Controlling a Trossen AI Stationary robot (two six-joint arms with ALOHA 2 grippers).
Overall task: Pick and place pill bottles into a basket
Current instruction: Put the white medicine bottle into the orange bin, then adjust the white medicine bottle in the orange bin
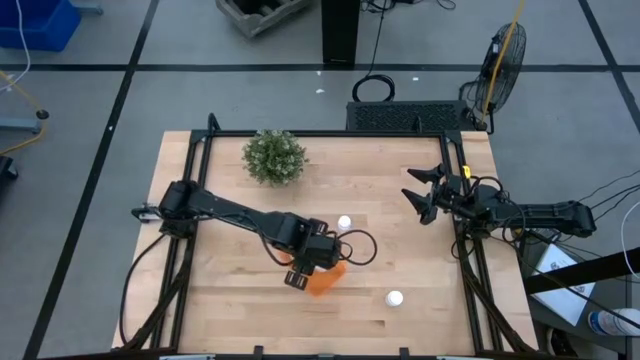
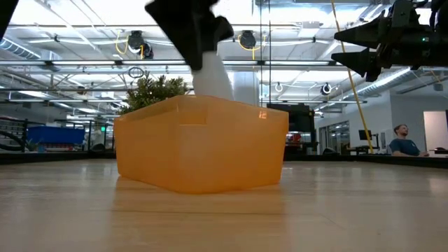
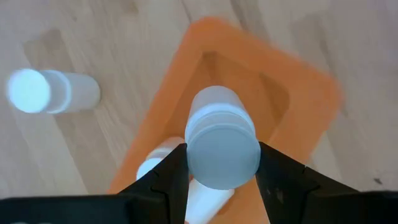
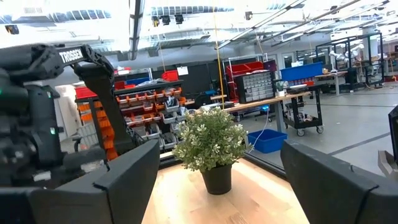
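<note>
your left hand (image 3: 222,171) holds a pill bottle (image 3: 222,140) tight by its sides, right over the basket (image 3: 311,99). it looks light, hard and smooth, so it could slip. your right hand (image 1: 424,192) waits wide open, well away from the basket.

In the high view the left claw (image 1: 318,262) covers most of the orange basket (image 1: 326,283), so its contents cannot be counted there. In the low view the potted plant (image 2: 155,91) is mostly hidden behind the basket's wall, and the right claw (image 2: 381,35) is cut off at the upper right edge. In the left wrist view a second pill bottle (image 3: 163,163), lying in the basket, is largely hidden by the held pill bottle (image 3: 222,140) and the fingers (image 3: 163,180).
</note>
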